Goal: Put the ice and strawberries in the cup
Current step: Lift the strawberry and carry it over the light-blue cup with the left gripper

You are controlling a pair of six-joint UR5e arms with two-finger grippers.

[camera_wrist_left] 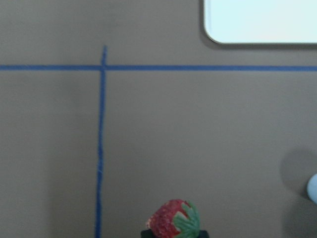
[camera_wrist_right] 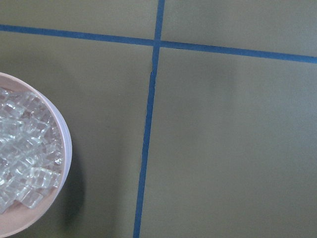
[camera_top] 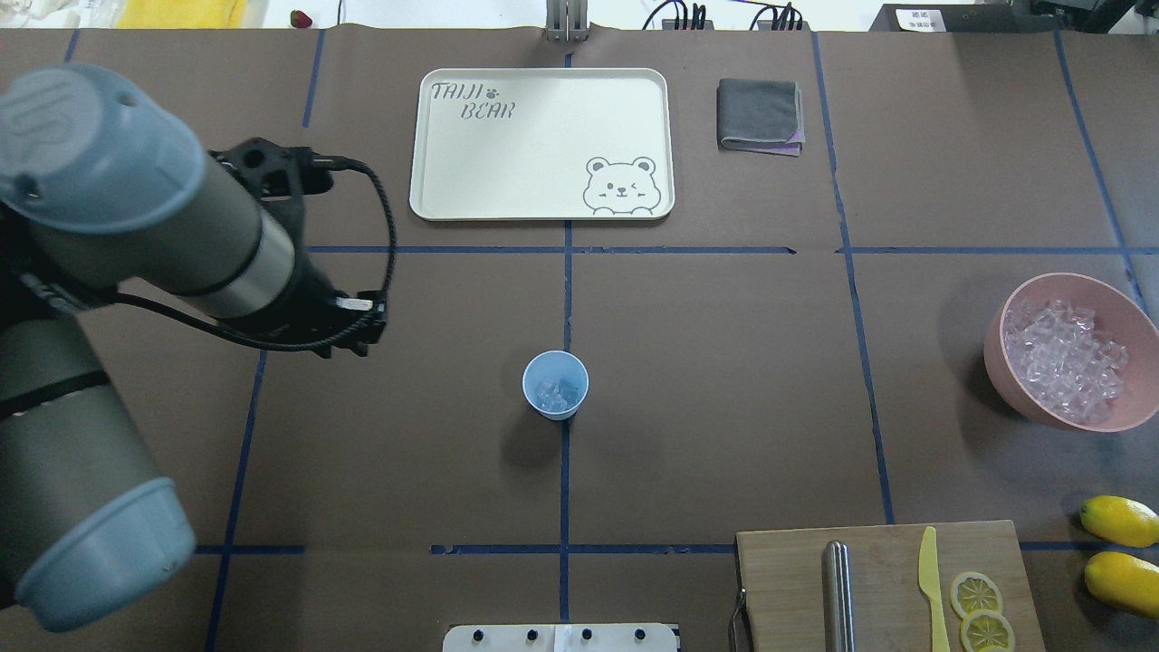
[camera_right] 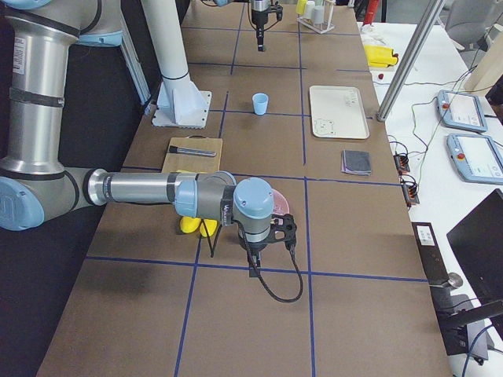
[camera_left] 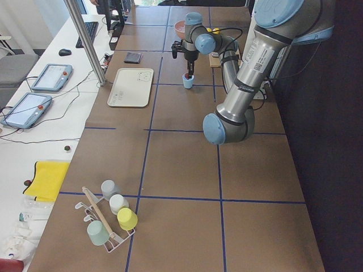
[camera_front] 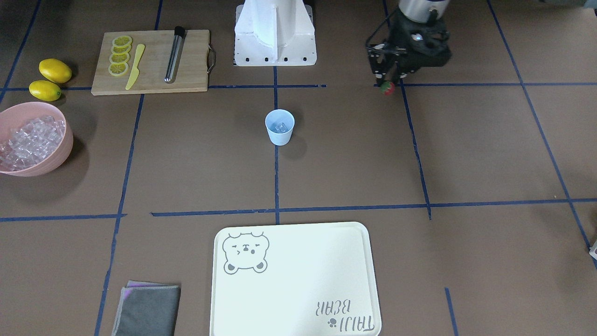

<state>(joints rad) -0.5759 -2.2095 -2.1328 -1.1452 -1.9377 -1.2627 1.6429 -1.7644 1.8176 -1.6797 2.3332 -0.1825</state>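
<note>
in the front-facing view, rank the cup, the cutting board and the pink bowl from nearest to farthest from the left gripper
Measured from the left gripper, which is shut on the strawberry:
1. cup, at the middle of the table.
2. cutting board, past the cup on the robot's right, close to the robot's base.
3. pink bowl, at the table's edge on the robot's far right.

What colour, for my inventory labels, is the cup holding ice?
Light blue, plain; the cup shows best in the exterior front-facing view.
</note>
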